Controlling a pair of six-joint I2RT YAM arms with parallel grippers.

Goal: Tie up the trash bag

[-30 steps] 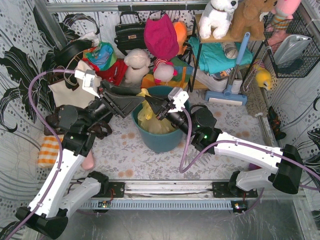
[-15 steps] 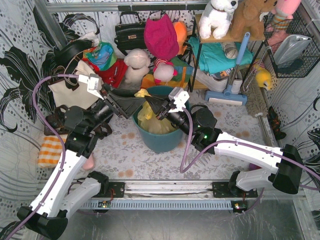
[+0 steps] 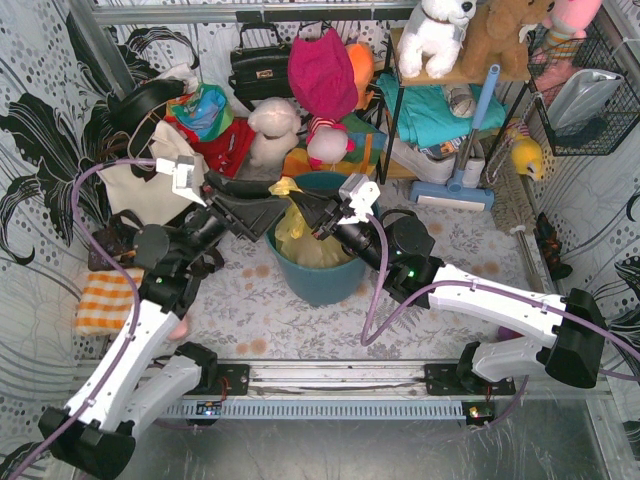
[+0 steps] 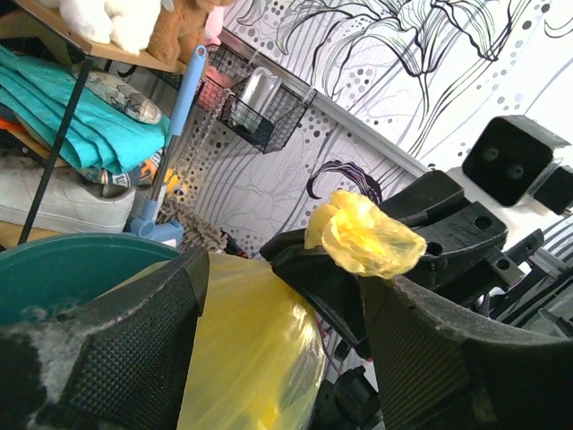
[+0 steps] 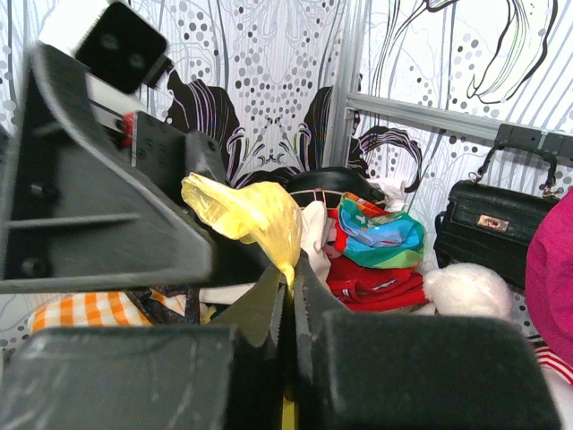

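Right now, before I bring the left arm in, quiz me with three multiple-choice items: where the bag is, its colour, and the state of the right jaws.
1. Where does the trash bag sit?
A. On the shelf
B. Inside the teal bin
C. In the wire basket

2. What colour is the bag?
A. Yellow
B. Black
C. Pink

3. How do the right jaws stand?
A. Wide open and empty
B. Shut on the bin's rim
C. Shut on a gathered strip of the bag

Answers: 1 B, the bag fills the bin's mouth in the top view. 2 A, yellow plastic shows in every view. 3 C, the right wrist view shows them pinched together with the strip rising out of them.
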